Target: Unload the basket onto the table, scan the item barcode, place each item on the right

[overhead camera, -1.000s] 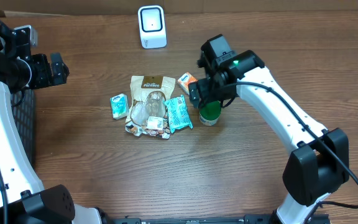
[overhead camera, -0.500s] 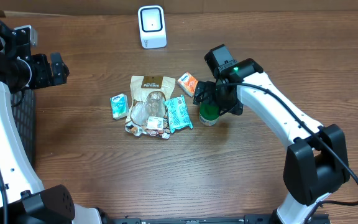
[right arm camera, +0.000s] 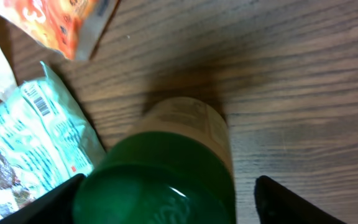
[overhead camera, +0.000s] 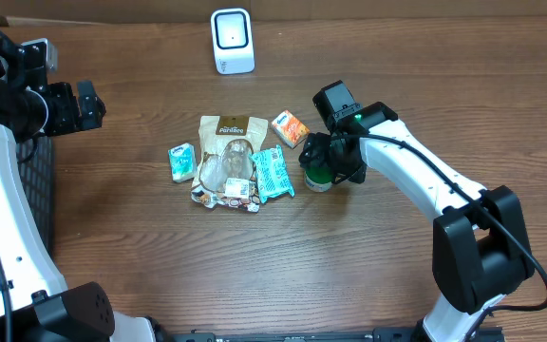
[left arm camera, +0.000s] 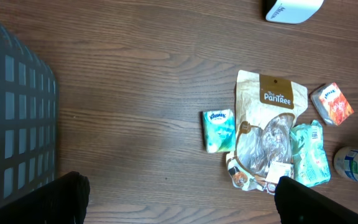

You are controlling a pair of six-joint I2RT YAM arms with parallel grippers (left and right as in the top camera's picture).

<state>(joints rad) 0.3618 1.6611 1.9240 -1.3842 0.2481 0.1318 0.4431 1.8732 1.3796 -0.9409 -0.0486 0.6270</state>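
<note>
- The bottom of a tan pouch is lying at the near edge of the pile of goods, its print too small to read.
- The green-lidded bottle [overhead camera: 319,177] is standing upright on the table [overhead camera: 254,275], just right of the pile. From overhead the right gripper [overhead camera: 329,161] is covering most of it, so its label is going unseen.
- In the right wrist view the lid is filling the lower frame and is cut off at the bottom. The fingers [right arm camera: 288,199] are standing spread on either side of the bottle, with a gap showing on the right, so nothing is being gripped.
- A teal packet [overhead camera: 273,172] is lying just left of the bottle, with a barcode showing on its upper face.
- A tissue pack [overhead camera: 180,161] is lying at the left of the pile.
- The tan pouch [overhead camera: 228,141] is lying flat between them. Something is showing through its clear window, but it is hard to make out.
- An orange packet [overhead camera: 288,127] is lying just beyond the bottle.
- A dark mesh basket [overhead camera: 34,190] is sitting at the left edge, cut off; its inside is not showing.
- The left gripper [overhead camera: 88,104] is hovering far left with its jaws wide apart, holding nothing.
- The white scanner [overhead camera: 232,40] is standing at the far side, well apart from the bottle.
</note>
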